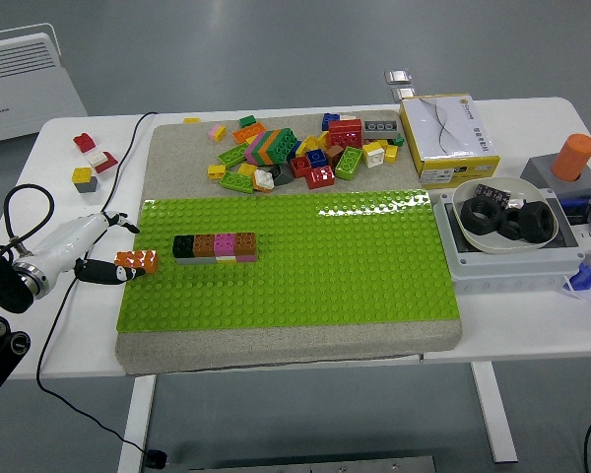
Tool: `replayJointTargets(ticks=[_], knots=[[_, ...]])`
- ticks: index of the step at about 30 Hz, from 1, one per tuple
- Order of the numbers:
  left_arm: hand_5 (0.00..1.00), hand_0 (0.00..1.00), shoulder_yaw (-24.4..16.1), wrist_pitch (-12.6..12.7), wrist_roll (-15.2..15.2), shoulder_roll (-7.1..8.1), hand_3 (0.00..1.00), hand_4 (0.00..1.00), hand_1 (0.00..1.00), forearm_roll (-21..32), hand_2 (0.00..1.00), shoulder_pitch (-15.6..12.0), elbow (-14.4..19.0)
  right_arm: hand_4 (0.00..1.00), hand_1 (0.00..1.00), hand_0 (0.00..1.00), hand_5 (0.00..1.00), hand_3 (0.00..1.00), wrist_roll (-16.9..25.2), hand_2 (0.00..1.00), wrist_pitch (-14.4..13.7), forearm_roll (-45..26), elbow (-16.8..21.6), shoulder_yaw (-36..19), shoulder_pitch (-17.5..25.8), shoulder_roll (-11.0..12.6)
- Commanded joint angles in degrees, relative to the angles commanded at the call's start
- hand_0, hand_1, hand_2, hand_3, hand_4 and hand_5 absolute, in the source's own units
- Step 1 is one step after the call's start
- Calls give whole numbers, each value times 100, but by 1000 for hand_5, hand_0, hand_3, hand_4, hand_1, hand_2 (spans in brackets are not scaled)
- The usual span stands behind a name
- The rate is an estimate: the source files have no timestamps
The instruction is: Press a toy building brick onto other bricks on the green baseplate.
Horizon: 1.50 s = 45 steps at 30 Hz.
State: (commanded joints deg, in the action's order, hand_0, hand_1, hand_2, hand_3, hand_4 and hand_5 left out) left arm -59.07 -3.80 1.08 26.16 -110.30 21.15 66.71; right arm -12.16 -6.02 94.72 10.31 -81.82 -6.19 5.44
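Left hand (97, 258) is open beside small orange plastic brick (137, 260) at left edge of studded green baseplate (305, 266), just beside row of black, brown, pink, brown bricks (215, 246). White bowl (473, 195) in grey tray (512, 261) holds black rings (510, 219).

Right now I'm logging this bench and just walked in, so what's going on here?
The robot's left hand is open beside an orange brick at the left edge of the green baseplate. The brick sits just left of a short row of bricks already on the plate and is not yet pressed onto them. A pile of loose bricks lies behind. The right arm is out of view.
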Motion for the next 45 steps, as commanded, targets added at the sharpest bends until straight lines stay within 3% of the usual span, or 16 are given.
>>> replayJointTargets(ticks=[13, 14, 21, 31, 32, 37, 38, 45], knots=[[427, 957, 76, -58, -40, -61, 727, 926, 954, 92, 944, 144, -345, 809, 703, 710, 998, 830, 28, 771, 41, 250, 0, -201, -33, 35], [466, 955, 81, -62, -41, -63, 718, 919, 951, 96, 942, 145, -360, 814, 702, 709, 998, 828, 29, 768, 42, 258, 0, -208, -33, 36], [468, 954, 132, -75, -52, -82, 715, 918, 949, 120, 940, 155, -427, 816, 699, 709, 998, 826, 36, 766, 51, 310, 0, -256, -40, 38], [466, 954, 144, -75, -81, -199, 705, 917, 948, 126, 939, 225, -602, 817, 697, 708, 998, 826, 47, 764, 54, 379, 0, -326, -45, 39], [388, 953, 146, -74, -88, -216, 643, 870, 946, 131, 934, 233, -635, 818, 696, 708, 998, 824, 48, 764, 52, 383, 0, -337, -44, 38], [388, 953, 143, -70, -116, -262, 643, 870, 946, 141, 934, 244, -741, 818, 696, 708, 998, 824, 51, 764, 54, 426, 0, -401, -45, 34], [287, 950, 143, -70, -120, -264, 616, 797, 945, 144, 930, 242, -756, 818, 694, 708, 998, 824, 52, 762, 55, 438, 0, -417, -44, 33], [292, 947, 133, -68, -146, -256, 611, 796, 940, 149, 927, 230, -810, 819, 694, 708, 998, 823, 57, 761, 64, 490, 0, -481, -43, 33]])
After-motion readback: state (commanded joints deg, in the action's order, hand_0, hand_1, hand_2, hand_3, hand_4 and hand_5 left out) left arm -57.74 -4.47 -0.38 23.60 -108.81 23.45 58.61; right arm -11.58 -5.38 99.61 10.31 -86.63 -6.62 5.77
